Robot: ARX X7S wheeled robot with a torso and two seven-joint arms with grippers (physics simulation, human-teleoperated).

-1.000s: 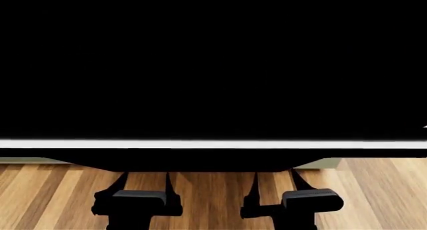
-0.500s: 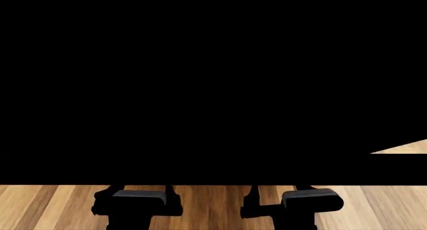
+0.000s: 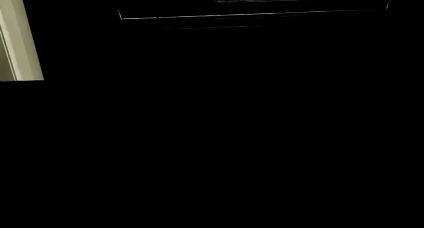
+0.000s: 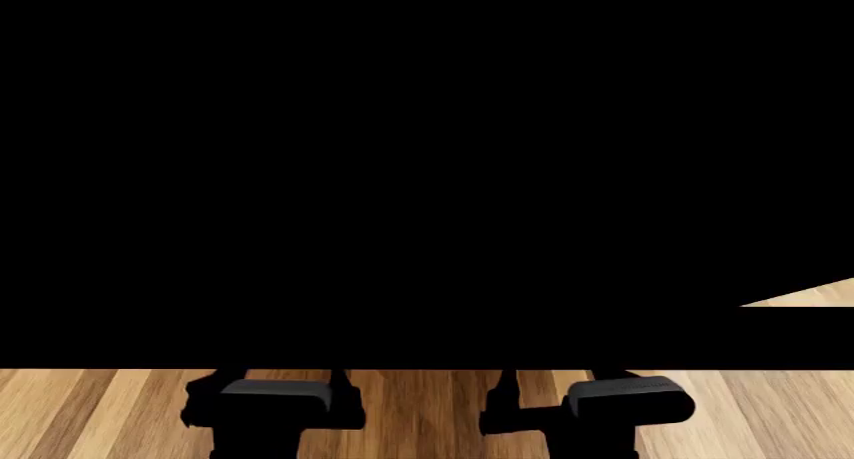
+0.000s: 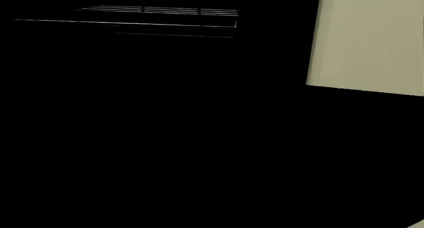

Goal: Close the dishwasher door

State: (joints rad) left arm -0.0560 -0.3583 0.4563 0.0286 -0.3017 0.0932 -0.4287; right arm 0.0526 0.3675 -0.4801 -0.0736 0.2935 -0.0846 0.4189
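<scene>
The dishwasher door (image 4: pixel 427 179) is a plain black panel that fills most of the head view, with its near edge straight across above the wooden floor. My left gripper (image 4: pixel 280 381) and right gripper (image 4: pixel 550 381) sit just below that edge. Each shows two finger stubs set wide apart, and their tips are hidden behind the black panel. Both wrist views are almost wholly black (image 3: pixel 212 128) (image 5: pixel 166 138), and no jaws can be made out in them. Nothing shows between the fingers.
Wooden floor (image 4: pixel 427 419) lies under both arms. A pale wedge (image 4: pixel 807 295) shows at the right edge. Faint thin rack lines (image 3: pixel 251 14) (image 5: pixel 159 10) and pieces of sage-green cabinet (image 3: pixel 20 39) (image 5: pixel 371 39) show in the wrist views.
Since one second ago the black panel has spread lower in the head view, covering the white strip and most of my fingers. In the last half second my right arm shifted slightly right.
</scene>
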